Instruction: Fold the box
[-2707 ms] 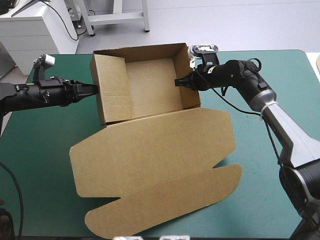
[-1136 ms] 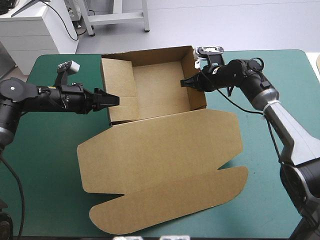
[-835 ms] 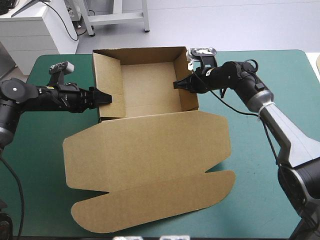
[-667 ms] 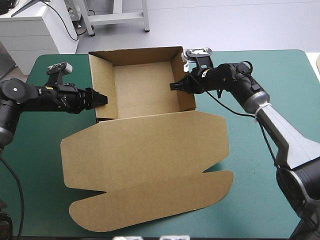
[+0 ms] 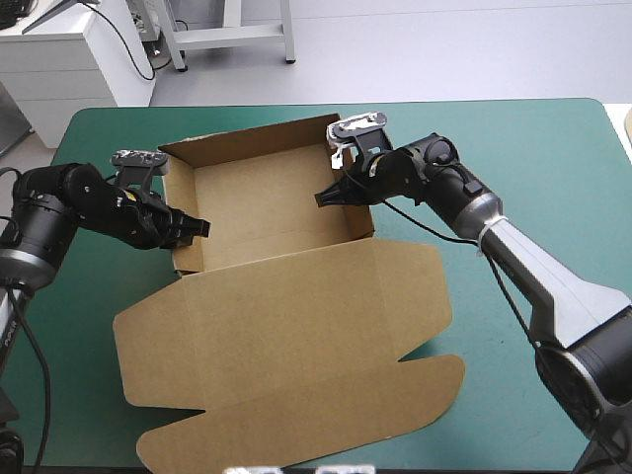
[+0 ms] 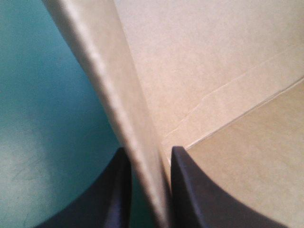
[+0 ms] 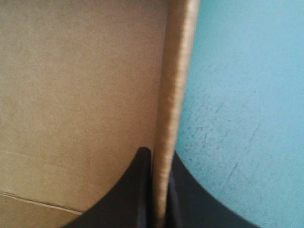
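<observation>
Brown board: one box (image 5: pixel 286 306), two side walls, left tool (image 5: pixel 202 225) pinched on one, right tool (image 5: pixel 322 197) on another.

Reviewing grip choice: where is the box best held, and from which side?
Hold the box by its raised side walls, each arm from its own side: thin upright board suits a pinch, as the left pincer and right pincer show; the lid lies flat.

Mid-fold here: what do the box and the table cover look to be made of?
The box: brown board, likely corrugated cardboard, matte; pressed crease lines cross its panels, and the wrist views show a thick cut edge. The cover: teal-green, matte, with faint scratches and speckles; perhaps a rubbery or vinyl mat, but the look leaves that open.
</observation>
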